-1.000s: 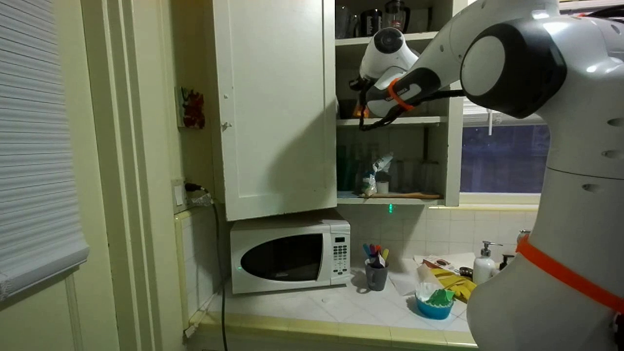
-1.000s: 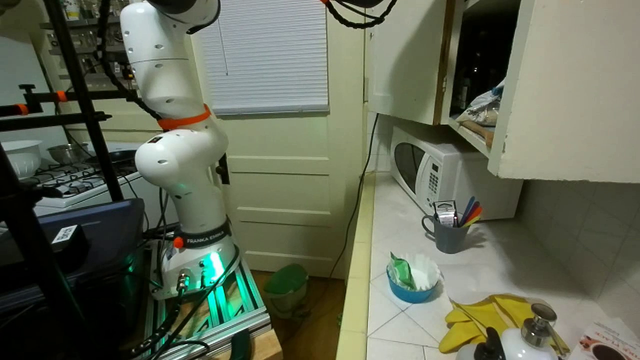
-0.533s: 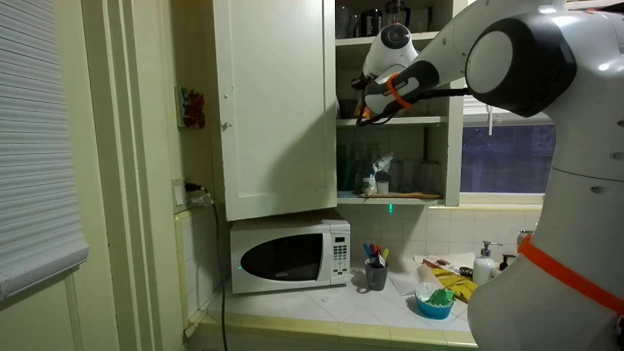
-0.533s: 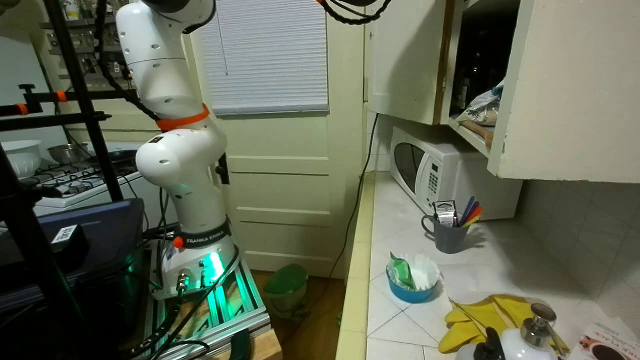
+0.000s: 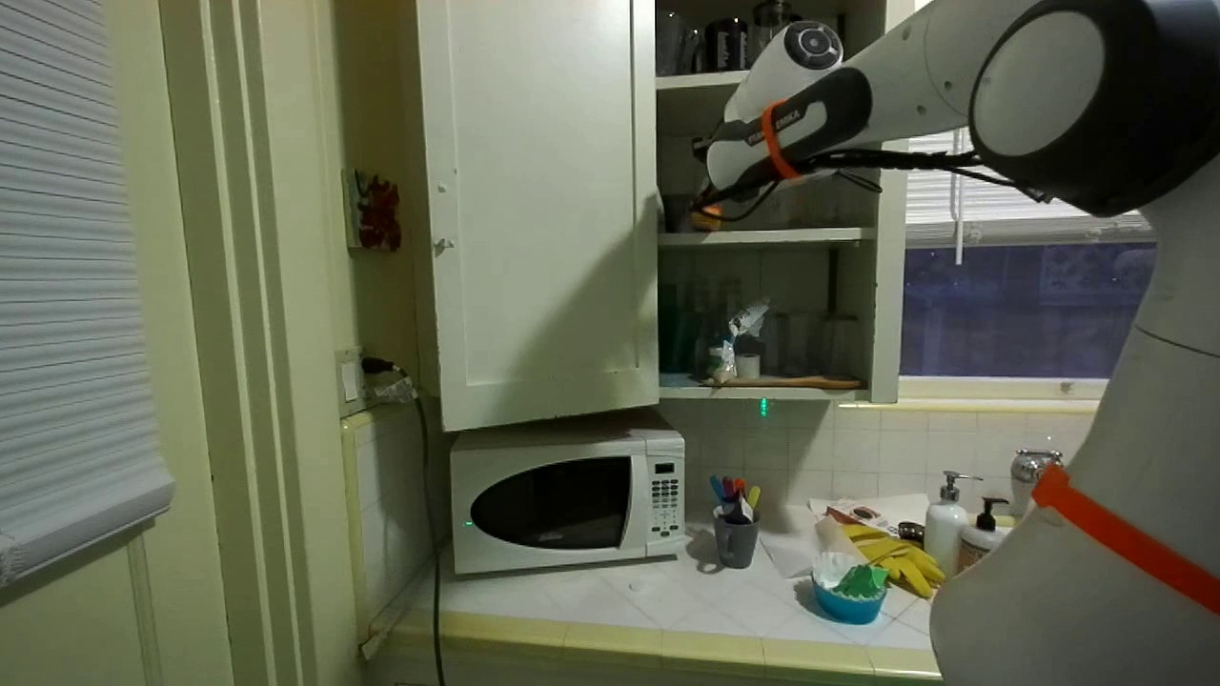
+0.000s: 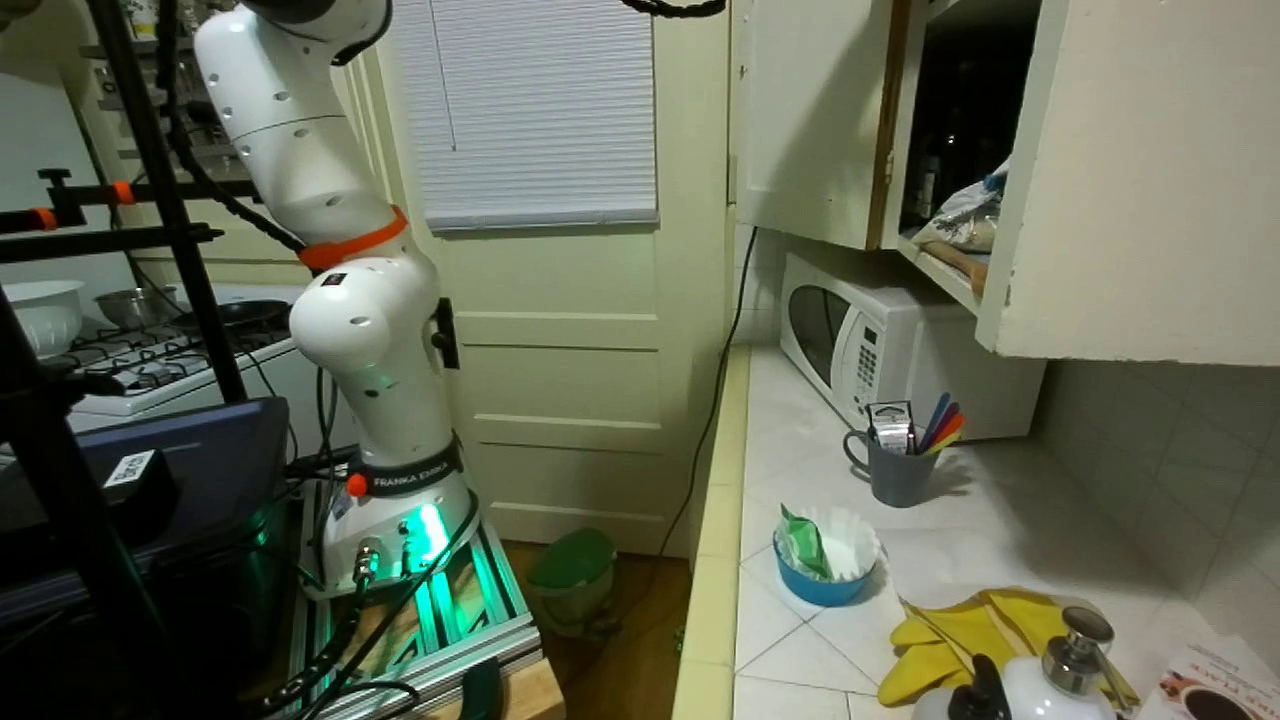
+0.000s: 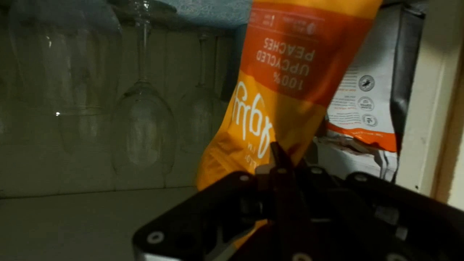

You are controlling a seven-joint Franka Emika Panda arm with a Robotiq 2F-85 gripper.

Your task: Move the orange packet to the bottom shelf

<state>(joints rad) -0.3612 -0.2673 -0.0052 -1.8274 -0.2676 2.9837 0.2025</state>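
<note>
You are clamping the orange packet in your gripper, and in an exterior view it is showing just above the edge of the middle shelf, one level over the bottom shelf, while stemmed glasses are standing near it.

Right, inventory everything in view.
packet: 1, orange, in gripper
bag: 1, mostly white, behind packet
glasses: several, clear, cupboard
crumpled bag: 1, whitish, bottom shelf
microwave: 1, white, counter
cupboard door: 1, off-white, above microwave
mug: 1, grey, counter
bowl: 1, blue, counter
gloves: count unclear, yellow, counter
dispensers: 2, white, counter
blinds: 2, white, door and window
bin: 1, green, floor
stove: 1, white, behind arm
arm: 1, white, at cupboard
gripper: 1, black, closed on packet
</note>
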